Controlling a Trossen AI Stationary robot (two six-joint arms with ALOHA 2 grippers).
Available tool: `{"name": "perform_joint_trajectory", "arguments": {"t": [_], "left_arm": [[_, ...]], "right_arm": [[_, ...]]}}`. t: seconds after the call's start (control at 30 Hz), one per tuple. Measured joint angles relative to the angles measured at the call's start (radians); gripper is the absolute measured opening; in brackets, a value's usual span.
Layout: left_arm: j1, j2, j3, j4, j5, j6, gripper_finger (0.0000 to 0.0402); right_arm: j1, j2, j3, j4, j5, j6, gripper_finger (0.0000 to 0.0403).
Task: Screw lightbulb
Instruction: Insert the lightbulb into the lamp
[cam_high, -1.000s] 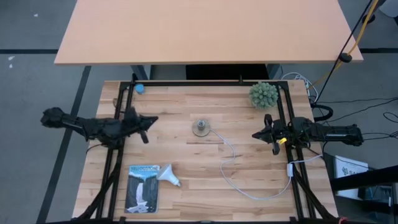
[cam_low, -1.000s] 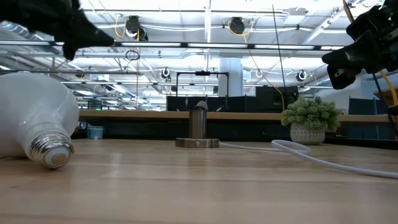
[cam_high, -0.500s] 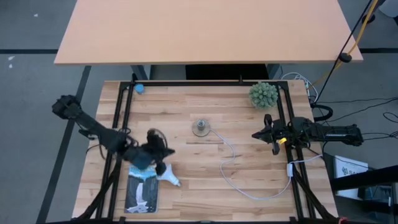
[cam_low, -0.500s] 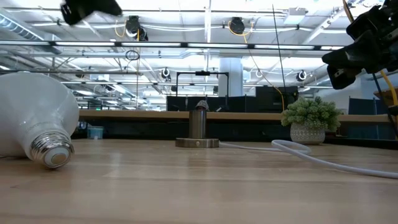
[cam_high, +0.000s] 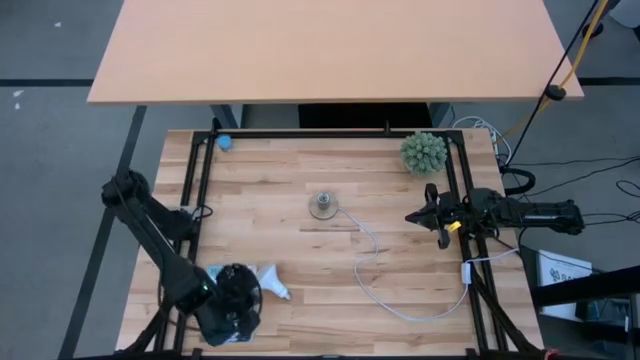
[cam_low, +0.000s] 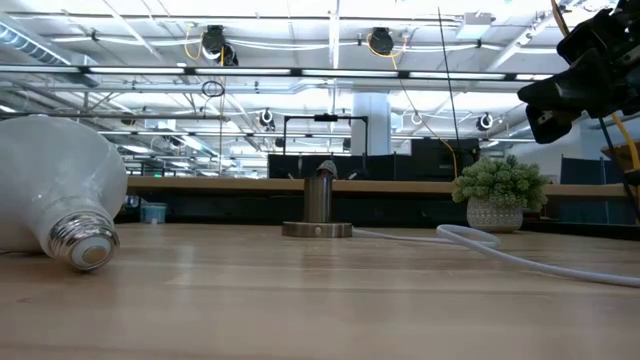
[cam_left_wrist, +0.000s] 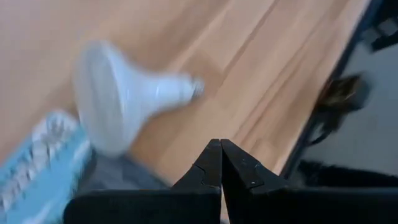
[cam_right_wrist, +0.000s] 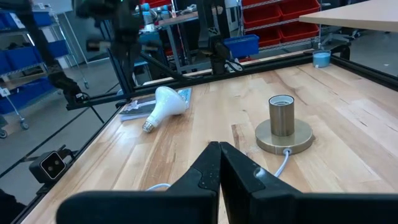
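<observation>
Hovering shut above a loose lightbulb (cam_high: 268, 281)
Left end effector (cam_left_wrist: 220, 151), fingers pressed together and empty, hangs over the bulb lying at seven o'clock on the tabletop (cam_high: 330, 260); descending unopened could knock it rolling. Right end effector (cam_high: 412, 216), also closed, waits at three o'clock.

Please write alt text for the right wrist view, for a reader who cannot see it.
A white lightbulb lies on its side on the wooden table, apart from an empty metal socket standing upright on its round base. The right gripper, fingers shut, points toward them from the foreground. A blue magazine lies beside the bulb.
</observation>
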Motion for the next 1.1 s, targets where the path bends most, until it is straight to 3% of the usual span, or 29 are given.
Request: {"name": "perform_joint_trajectory", "arguments": {"t": [0.27, 0.37, 0.5, 0.6, 0.93, 1.1], "left_arm": [[0.031, 0.147, -0.002, -0.069, 0.175, -0.101, 0.0000], [0.059, 0.167, -0.002, -0.102, 0.129, -0.080, 0.0000], [0.107, 0.172, -0.002, -0.186, -0.047, -0.083, 0.0000], [0.150, 0.172, -0.002, -0.190, -0.124, -0.087, 0.0000], [0.188, 0.172, -0.002, -0.033, -0.131, -0.023, 0.0000], [0.200, 0.172, -0.002, 0.069, -0.131, 0.098, 0.0006]], "right_arm": [[0.000, 0.000, 0.000, 0.000, 0.000, 0.000, 0.0000], [0.000, 0.000, 0.000, 0.000, 0.000, 0.000, 0.0000], [0.000, 0.000, 0.000, 0.000, 0.000, 0.000, 0.0000], [0.000, 0.000, 0.000, 0.000, 0.000, 0.000, 0.0000], [0.000, 0.000, 0.000, 0.000, 0.000, 0.000, 0.0000], [0.000, 0.000, 0.000, 0.000, 0.000, 0.000, 0.0000]]}}
